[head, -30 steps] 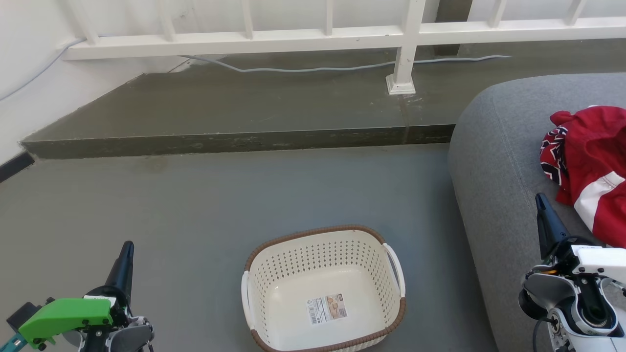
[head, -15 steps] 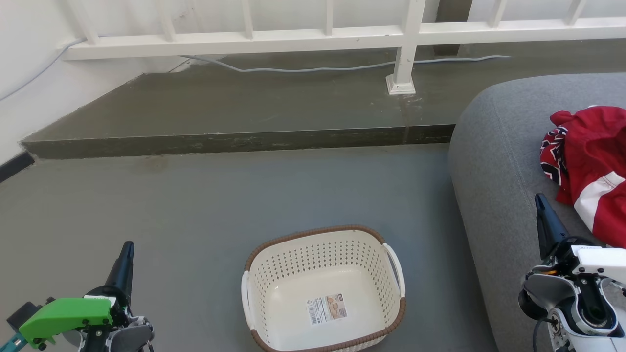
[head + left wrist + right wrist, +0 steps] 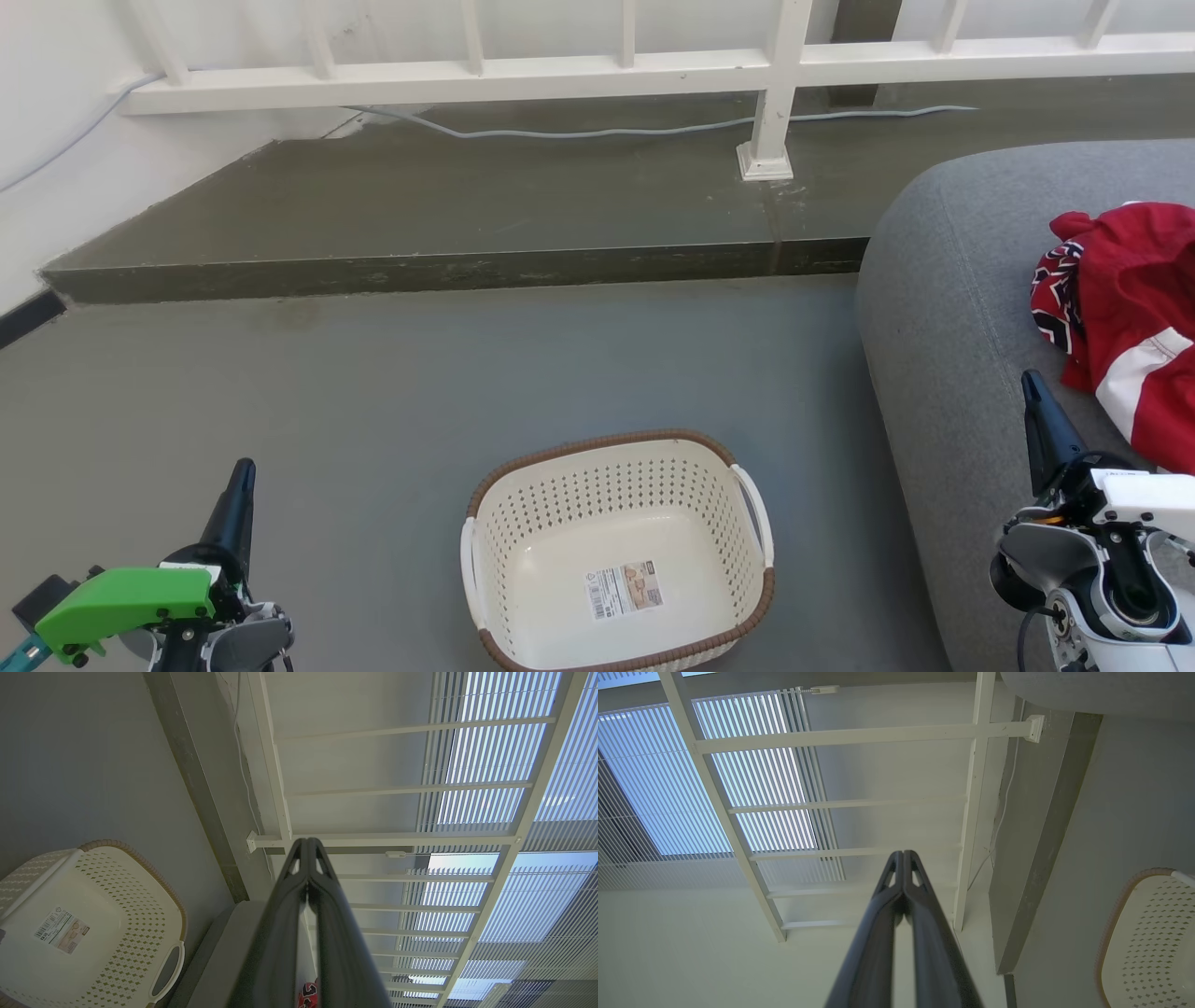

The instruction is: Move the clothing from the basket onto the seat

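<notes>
Slatted blinds (image 3: 486, 756) beyond left tool (image 3: 307, 843)

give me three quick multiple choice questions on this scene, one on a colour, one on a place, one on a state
1. What colour is the rim of the basket?
A brown
B green
C black

2. Where does the clothing lie?
A in the basket
B on the floor
C on the seat

3. How are the left gripper and the right gripper?
A both open
B both shut, empty
C both shut on fabric

Answers:
1 A, a brown woven-look band runs round its top.
2 C, the red heap rests on the grey cushion, and the basket holds just a sticker.
3 B, each one's jaws meet at the tips with nothing between.
</notes>
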Controlling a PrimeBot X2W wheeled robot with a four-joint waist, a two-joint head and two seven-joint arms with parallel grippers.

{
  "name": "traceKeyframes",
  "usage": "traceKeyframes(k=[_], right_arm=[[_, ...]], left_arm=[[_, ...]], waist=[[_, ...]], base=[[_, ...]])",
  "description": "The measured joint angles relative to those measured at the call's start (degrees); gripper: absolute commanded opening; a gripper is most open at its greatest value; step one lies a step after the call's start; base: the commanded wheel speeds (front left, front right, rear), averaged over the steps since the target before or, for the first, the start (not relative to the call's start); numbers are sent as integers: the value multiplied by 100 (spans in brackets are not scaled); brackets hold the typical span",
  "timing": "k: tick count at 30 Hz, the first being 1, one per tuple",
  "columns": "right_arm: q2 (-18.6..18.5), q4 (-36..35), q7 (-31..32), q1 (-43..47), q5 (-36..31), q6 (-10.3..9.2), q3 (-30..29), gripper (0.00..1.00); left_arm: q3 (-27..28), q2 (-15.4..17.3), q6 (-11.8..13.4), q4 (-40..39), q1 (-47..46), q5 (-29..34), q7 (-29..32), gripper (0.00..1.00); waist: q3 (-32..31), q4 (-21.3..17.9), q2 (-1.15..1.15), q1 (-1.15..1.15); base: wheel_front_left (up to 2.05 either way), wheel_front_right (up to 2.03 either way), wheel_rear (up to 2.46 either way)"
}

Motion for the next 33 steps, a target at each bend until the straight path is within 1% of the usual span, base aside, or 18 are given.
traceKeyframes(k=[33], right_arm=[[25,16,7,-2,-1,23,-24,0]], left_arm=[[22,-5,0,8,-56,0,2,0]], waist=[[-1,0,0,0]], base=[[0,0,0]])
